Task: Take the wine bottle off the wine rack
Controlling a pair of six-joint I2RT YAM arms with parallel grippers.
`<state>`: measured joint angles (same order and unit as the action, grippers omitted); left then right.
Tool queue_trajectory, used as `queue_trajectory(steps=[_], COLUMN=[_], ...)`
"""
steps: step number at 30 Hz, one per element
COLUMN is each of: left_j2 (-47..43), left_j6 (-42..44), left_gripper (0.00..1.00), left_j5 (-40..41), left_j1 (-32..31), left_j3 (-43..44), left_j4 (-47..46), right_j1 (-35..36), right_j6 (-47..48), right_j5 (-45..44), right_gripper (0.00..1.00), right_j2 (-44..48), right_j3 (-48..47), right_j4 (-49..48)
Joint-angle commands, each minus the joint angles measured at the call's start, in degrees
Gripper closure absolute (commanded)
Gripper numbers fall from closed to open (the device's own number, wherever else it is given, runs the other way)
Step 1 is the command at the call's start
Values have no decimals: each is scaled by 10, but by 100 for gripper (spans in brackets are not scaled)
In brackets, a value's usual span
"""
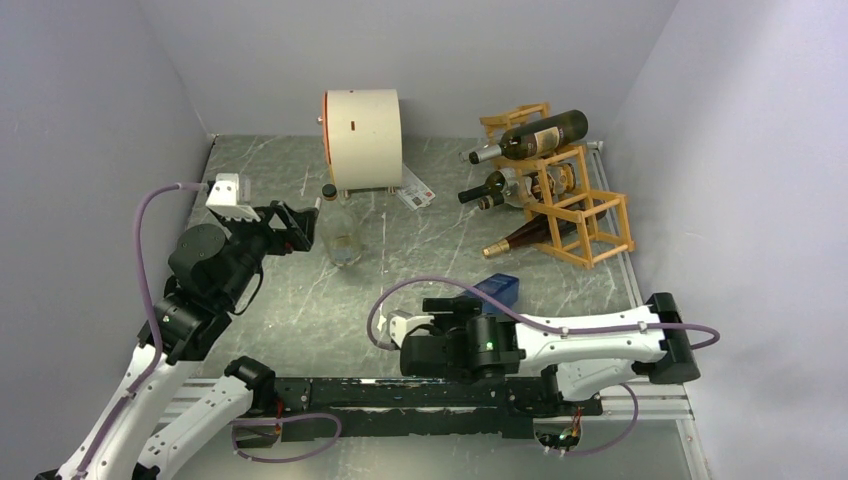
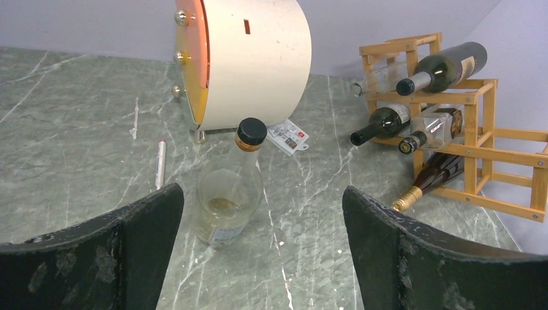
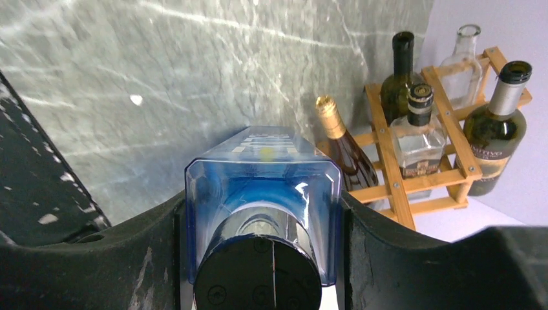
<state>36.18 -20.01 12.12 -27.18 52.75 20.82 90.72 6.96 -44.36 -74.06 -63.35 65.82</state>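
The wooden wine rack [image 1: 585,212] stands at the back right, and also shows in the left wrist view [image 2: 481,139] and the right wrist view [image 3: 395,177]. Several bottles lie in it, among them a dark wine bottle [image 1: 545,133] on top and a gold-capped one [image 1: 520,238] at the bottom. A blue square bottle [image 3: 262,171] is held above the table [image 1: 497,290], off the rack. My right gripper [image 3: 262,201] is shut on its neck end, fingers [image 3: 375,252] pressed against both sides. My left gripper [image 2: 262,190] is open, with a clear upright bottle [image 2: 227,194] ahead, between its two fingers.
A white cylindrical drum [image 1: 362,138] stands at the back centre, with a printed tag [image 1: 415,190] at its foot. A white pen [image 2: 160,163] lies left of the clear bottle. Grey walls close in on the left, back and right.
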Motion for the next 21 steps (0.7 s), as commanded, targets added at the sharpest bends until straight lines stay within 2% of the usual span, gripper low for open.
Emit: queue_trajectory(steps=[1,4,6,11,15,21], left_j2=[1,3,7,22,30,29], left_j6=[-5,-5,-5,-5,-25,-23], left_gripper=[4,4,4,4,4,4], left_j5=[-6,0,2,1,-1,6], left_j1=[4,4,4,4,4,4], left_j3=[14,19,21,28,36,38], left_j4=[-1,3,4,-2,-3,1], right_j1=[7,6,2,-60,-165,-281], right_j6=[31,56,82,133,125,111], right_j5=[10,19,24,90,183,298], right_gripper=[100,100,100,100,100,100], right_j2=[45,65,84,122,94,17], right_j3=[-51,-60,-53,-46,-81,-145], right_j4=[-80,-141,-218,-387,-424,-463])
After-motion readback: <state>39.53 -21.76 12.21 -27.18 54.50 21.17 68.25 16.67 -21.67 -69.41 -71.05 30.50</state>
